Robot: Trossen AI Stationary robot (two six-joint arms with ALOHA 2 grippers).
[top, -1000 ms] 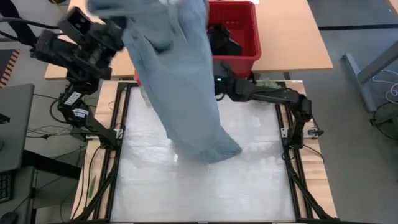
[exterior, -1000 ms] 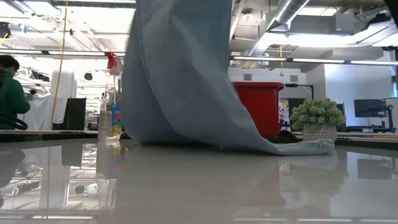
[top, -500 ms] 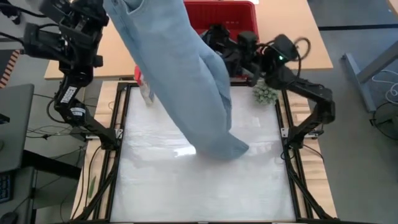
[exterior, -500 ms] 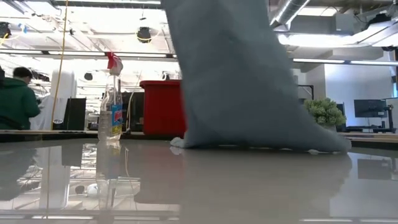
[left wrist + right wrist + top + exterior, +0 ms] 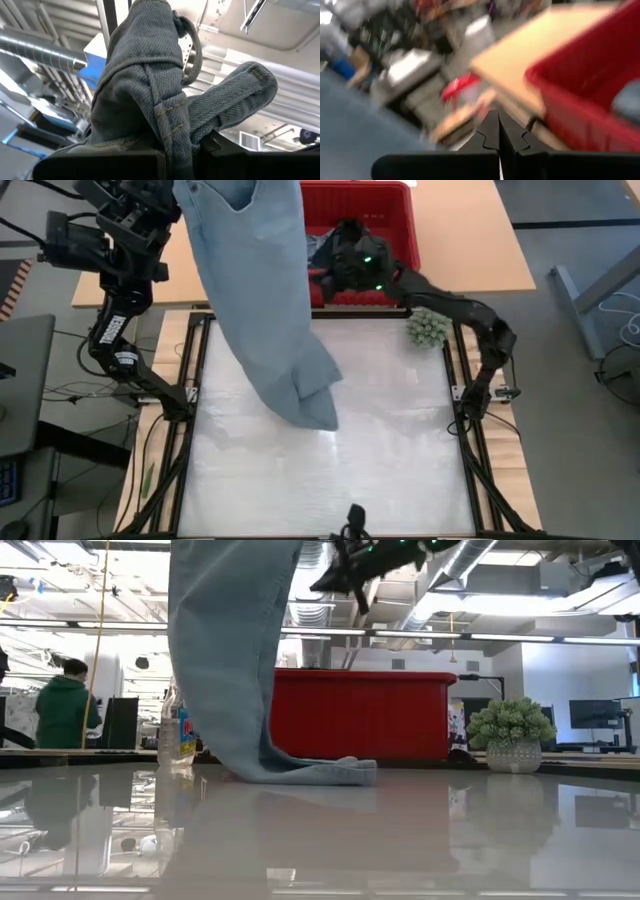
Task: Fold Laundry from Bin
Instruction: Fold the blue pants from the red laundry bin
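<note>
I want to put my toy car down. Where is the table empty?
The near half of the table is bare, and so is the stretch between the hanging jeans and the green potted plant. The far edge, by the red bin, is crowded.

White table (image 5: pixel 400 470), denim hem (image 5: pixel 312 405) resting (crumpled); green potted plant (image 5: pixel 428 329)

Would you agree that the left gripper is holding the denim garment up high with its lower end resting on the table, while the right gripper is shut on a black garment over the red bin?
Not quite: the right gripper is shut but empty, as the right wrist view shows, near the red bin. The rest holds: the left gripper holds the denim garment up, its lower end on the table.
</note>
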